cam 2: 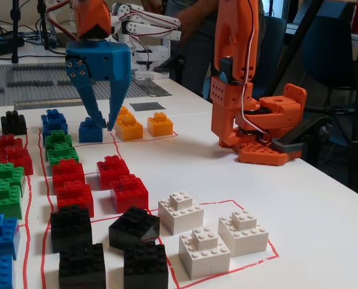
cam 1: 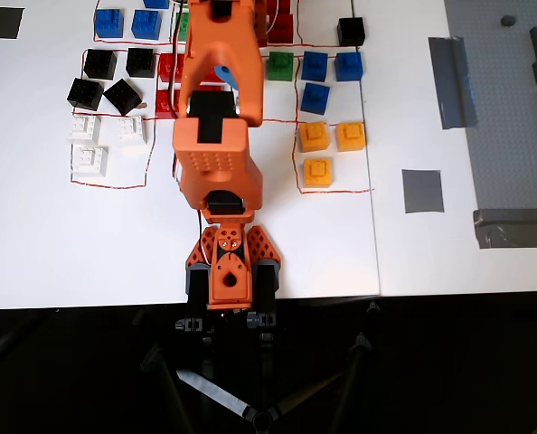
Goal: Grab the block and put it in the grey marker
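1. Orange arm (cam 1: pixel 216 136) reaches up the frame in the overhead view, away from its base (cam 1: pixel 230 267) at the table's near edge.
2. In the fixed view the base (cam 2: pixel 264 129) sits right and the arm rises steeply from it (top cropped out of frame).
3. Gripper (cam 2: pixel 105 124) has a blue body and points straight down.
4. The two blue fingers (cam 2: pixel 93 105) are slightly parted with a narrow gap between the tips, nothing held between them.
5. Fingertips hang low, close to the table.
6. Overhead view: gripper is hidden under the arm.
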You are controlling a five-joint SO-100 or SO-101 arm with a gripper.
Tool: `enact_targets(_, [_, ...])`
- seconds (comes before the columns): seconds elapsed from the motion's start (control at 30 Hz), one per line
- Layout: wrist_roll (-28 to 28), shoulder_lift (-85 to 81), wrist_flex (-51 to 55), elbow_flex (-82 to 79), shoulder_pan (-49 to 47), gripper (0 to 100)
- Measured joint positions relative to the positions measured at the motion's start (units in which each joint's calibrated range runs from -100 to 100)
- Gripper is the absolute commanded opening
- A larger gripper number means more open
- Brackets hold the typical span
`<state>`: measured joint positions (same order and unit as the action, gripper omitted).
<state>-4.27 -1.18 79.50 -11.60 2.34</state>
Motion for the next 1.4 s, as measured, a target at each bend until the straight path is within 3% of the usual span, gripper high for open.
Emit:
enact_targets(0.17, [-0.88, -0.52, 5.53, -1.80, 0.09, 0])
enact_targets(0.93, [-1.81, -0.52, 5.61, -1.71, 0.00, 0])
enact_targets(1.17, [-2.30, -0.52, 5.53, 4.86, 0.00, 1])
enact_targets(1.3, [-2.30, -0.52, 5.61, 5.04, -2.03, 12])
enact_targets(1.4, [-2.30, -0.35, 5.61, 5.04, -5.22, 15])
